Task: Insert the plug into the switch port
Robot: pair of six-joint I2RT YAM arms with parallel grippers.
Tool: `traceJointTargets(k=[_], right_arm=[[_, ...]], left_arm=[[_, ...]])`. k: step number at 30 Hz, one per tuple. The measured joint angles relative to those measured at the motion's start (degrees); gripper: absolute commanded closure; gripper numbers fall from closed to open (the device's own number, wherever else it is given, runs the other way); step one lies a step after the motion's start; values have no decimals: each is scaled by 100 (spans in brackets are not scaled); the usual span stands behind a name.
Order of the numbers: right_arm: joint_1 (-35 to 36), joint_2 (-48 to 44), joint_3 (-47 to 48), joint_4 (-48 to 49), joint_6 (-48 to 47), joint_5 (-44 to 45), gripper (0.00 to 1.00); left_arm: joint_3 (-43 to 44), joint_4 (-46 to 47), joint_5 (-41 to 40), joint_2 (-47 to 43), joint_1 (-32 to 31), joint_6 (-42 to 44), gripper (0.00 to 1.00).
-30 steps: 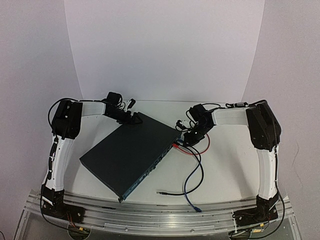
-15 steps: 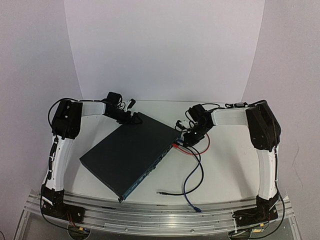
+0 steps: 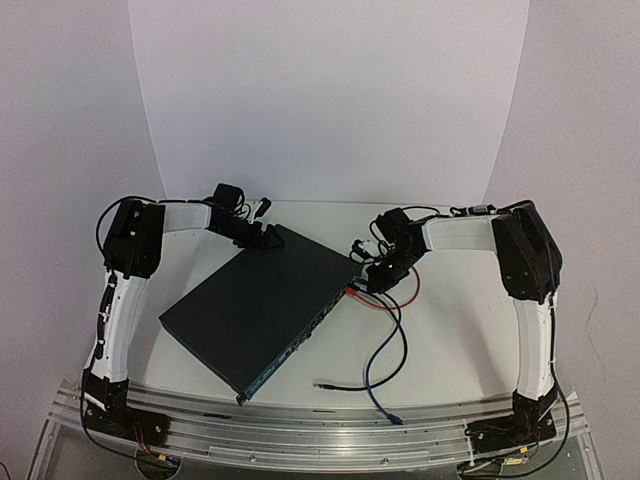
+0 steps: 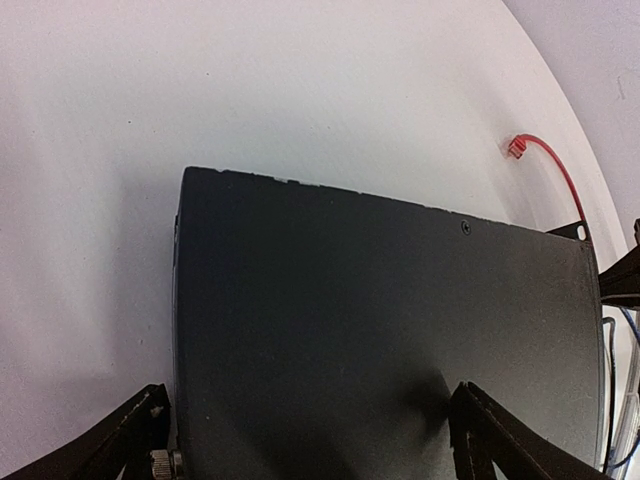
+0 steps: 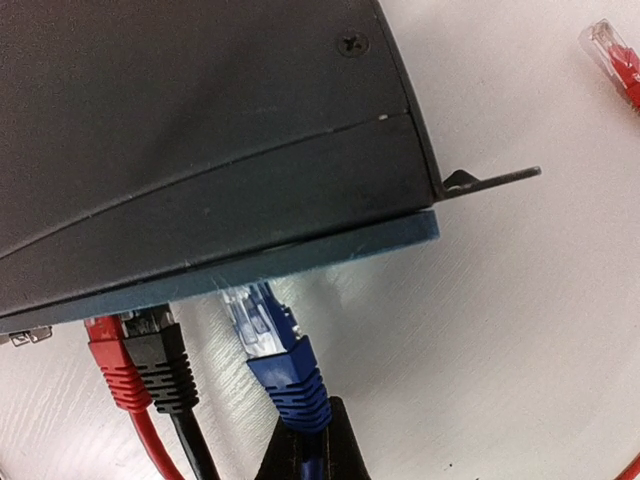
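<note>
Presently, the insertion step is judged to be in hand: the plug is at the port row but not yet seated. The blue plug is clenched at its boot by the right fingers. Its clear tip is tilted and lies close against the lower edge of the teal front face of the switch; contact cannot be confirmed. A red plug and a black plug are noted seated in ports just beside it. The switch is set diagonally on the tabletop, between the two arms. The left fingers are spread wide over its far corner, and no grasp is evident. A loose red plug is observed well apart on the tabletop. For the next move, it is judged that the blue plug must be levelled, squared to a free port next to the black one, and pushed straight in. Bracing of the switch by the left fingers is advisable against sliding.
</note>
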Motion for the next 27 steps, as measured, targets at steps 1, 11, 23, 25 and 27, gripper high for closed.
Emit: traceJointTargets(k=[1,11,23,25,27], right_arm=[[-2,0,0,0,22,-21,100],[-24,-42,30,-93,417,-237,100],[-22,-44,176,-292,660,-258,100],[-22,-44,208,-333,748,-298,100],[-22,-44,246,-383,861,-327,100]], left_arm=[[32,-34,8,17,2,0,4],[113,-97,20,58,4,0,5],[113,-97,50,59,15,-8,7],[113,-95,52,60,15,-14,7],[113,-94,52,60,15,-24,7]])
